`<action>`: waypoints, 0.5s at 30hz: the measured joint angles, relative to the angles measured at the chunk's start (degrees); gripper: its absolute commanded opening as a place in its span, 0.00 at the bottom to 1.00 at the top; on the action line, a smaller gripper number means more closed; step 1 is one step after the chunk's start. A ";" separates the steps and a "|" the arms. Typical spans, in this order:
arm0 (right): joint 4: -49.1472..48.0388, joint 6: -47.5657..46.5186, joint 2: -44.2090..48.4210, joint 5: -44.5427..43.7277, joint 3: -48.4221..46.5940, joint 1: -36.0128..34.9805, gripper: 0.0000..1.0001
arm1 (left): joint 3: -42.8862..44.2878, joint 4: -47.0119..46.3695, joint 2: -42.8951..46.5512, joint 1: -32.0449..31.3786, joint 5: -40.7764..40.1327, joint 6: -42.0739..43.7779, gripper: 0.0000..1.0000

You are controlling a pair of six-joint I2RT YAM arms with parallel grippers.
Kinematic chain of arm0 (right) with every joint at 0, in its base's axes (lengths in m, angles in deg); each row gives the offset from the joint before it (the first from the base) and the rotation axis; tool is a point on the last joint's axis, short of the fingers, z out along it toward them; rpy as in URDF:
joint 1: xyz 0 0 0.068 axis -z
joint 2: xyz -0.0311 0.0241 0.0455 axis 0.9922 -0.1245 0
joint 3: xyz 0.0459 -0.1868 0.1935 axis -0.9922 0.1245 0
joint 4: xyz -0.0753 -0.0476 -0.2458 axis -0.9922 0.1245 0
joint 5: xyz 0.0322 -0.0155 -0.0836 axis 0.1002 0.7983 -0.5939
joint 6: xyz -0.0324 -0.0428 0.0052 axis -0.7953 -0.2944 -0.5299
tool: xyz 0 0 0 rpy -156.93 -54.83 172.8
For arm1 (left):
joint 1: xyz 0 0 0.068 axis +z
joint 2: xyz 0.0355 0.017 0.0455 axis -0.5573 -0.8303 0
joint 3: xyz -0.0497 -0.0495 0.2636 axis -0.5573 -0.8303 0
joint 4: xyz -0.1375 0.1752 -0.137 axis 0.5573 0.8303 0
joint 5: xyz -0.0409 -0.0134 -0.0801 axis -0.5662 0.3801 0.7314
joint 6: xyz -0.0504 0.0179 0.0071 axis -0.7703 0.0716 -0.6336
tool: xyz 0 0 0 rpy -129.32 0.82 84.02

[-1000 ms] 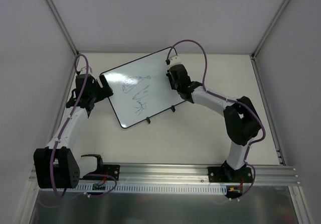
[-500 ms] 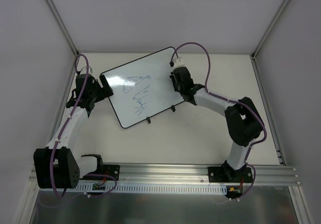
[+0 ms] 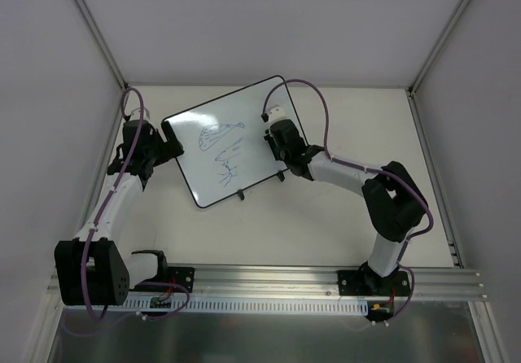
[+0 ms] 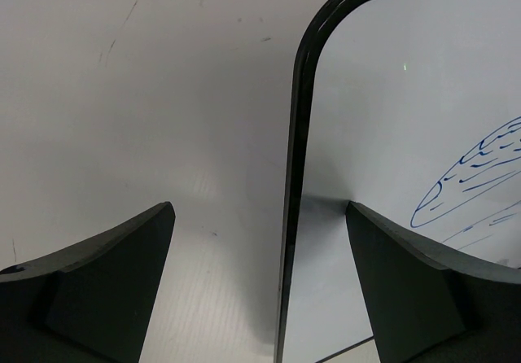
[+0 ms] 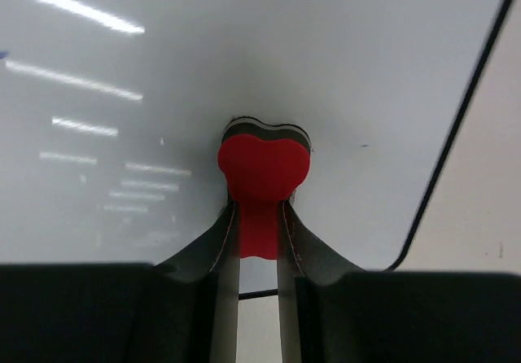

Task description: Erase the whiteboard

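Note:
The whiteboard (image 3: 194, 161) lies tilted on the table, with blue scribbles (image 3: 221, 147) near its middle and two black clips (image 3: 241, 194) on its near long edge. My right gripper (image 3: 274, 139) is shut on a red eraser (image 5: 263, 168) and presses it on the board's right part (image 5: 342, 54), right of the scribbles. My left gripper (image 3: 172, 146) is open at the board's left corner. In the left wrist view it (image 4: 260, 216) straddles the black rim (image 4: 295, 176), with one finger (image 4: 415, 290) over the board (image 4: 383, 94) and the other over the table.
The pale table (image 3: 326, 216) is walled by white panels on three sides. An aluminium rail (image 3: 269, 282) with the arm bases runs along the near edge. Purple cables loop over both arms.
My right gripper has slid with the eraser from the board's far right corner toward the left and nearer, closer to the scribbles. The left arm and the board have not moved.

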State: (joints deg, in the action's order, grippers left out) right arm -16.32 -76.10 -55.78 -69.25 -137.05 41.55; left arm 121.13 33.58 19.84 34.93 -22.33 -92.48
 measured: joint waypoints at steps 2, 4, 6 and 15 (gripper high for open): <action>-0.13 -0.04 0.00 0.72 0.37 -2.01 0.00 | 0.02 0.00 0.00 0.00 0.00 0.00 0.89; -0.61 0.07 0.00 1.73 1.01 -4.11 0.00 | 0.02 0.00 0.00 0.00 0.00 0.00 0.88; -1.38 0.33 0.00 2.67 2.03 -5.88 0.00 | 0.02 0.02 0.02 0.00 -0.02 0.00 0.89; -6.21 5.01 1.42 6.47 8.94 -9.86 0.00 | 0.02 0.02 0.02 0.00 0.00 0.00 0.89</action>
State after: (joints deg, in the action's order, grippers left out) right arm -22.53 -71.09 -54.36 -62.78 -128.11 31.69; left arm 121.15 33.60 19.87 34.93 -22.33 -92.48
